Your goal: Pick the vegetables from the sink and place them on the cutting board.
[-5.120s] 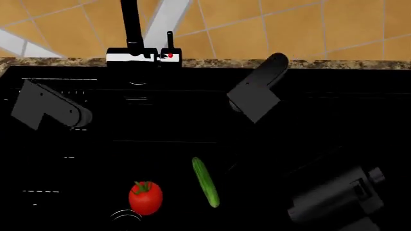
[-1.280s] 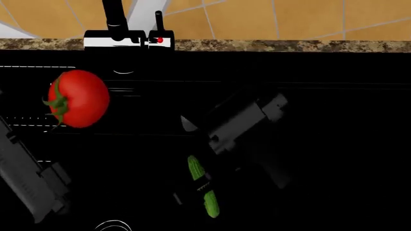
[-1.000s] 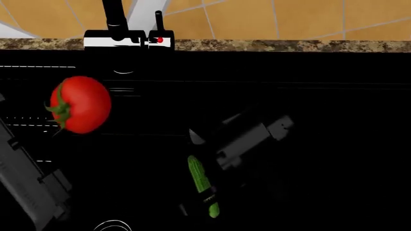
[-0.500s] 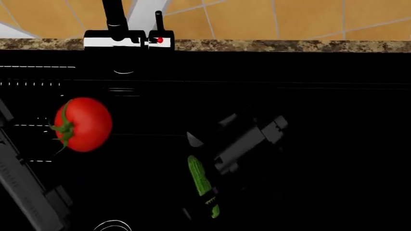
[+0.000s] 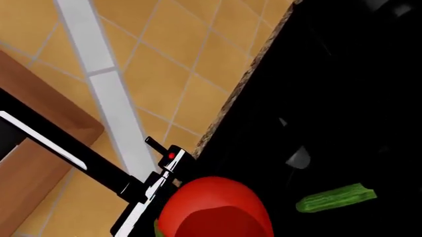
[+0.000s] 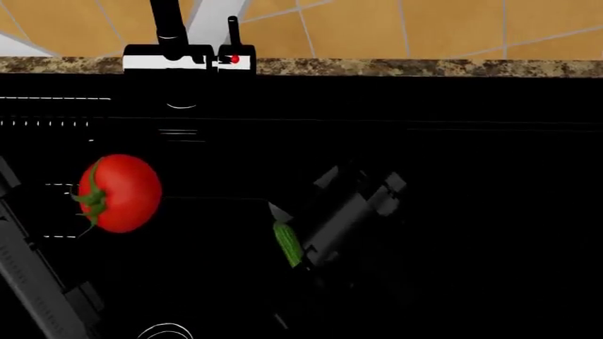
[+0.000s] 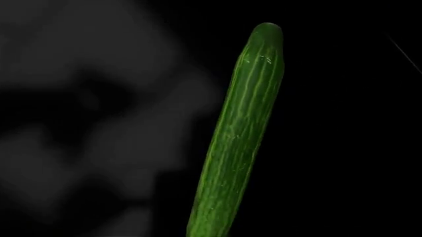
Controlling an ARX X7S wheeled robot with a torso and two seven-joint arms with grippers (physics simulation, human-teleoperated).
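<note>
Holding tomato: the red tomato [image 6: 120, 193] hangs above the dark sink [image 6: 490, 212] near its left edge, green stem pointing left, at the end of the left arm.
Cucumber: the green cucumber [image 6: 287, 244] shows only its upper end in the head view; the rest is hidden behind the right gripper [image 6: 299, 263], near the middle of the sink.
Left fingers: not visible; the wrist view shows the tomato [image 5: 214, 207] close under the camera, so the grip cannot be told.
Right fingers: too dark to see; the wrist view has the cucumber [image 7: 240, 138] running lengthwise close under the camera.
Faucet: the black faucet [image 6: 183, 53] with its red dot stands at the sink's far edge.
Table: a speckled table [image 6: 424, 67] strip runs behind the sink, below tan tiles [image 6: 452, 28].
</note>
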